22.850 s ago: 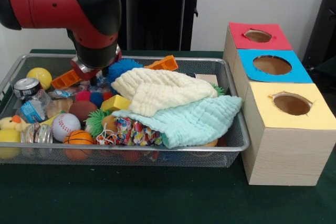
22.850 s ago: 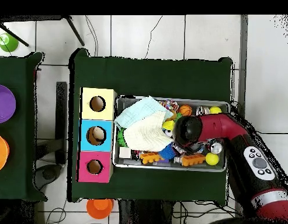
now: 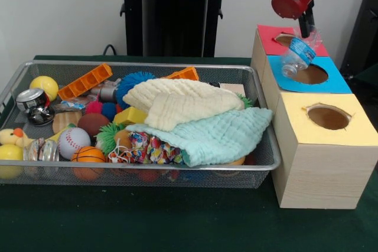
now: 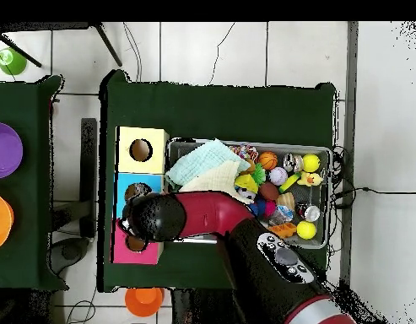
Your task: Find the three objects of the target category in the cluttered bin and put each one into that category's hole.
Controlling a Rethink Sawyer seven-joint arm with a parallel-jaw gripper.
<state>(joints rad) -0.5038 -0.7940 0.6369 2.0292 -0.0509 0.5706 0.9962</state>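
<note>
Clear plastic, blue label: the little water bottle (image 3: 297,55) hangs tilted, cap down, right above the blue hole (image 3: 309,74), and my gripper (image 3: 307,31) is clenched on its upper end (from overhead my arm hides only part of this). The red hole (image 3: 285,39) lies behind the blue hole, the yellow hole (image 3: 328,117) in front. Beside the blue hole's box sits the wire tray (image 3: 260,168), where cream and mint cloths may cover more.
</note>
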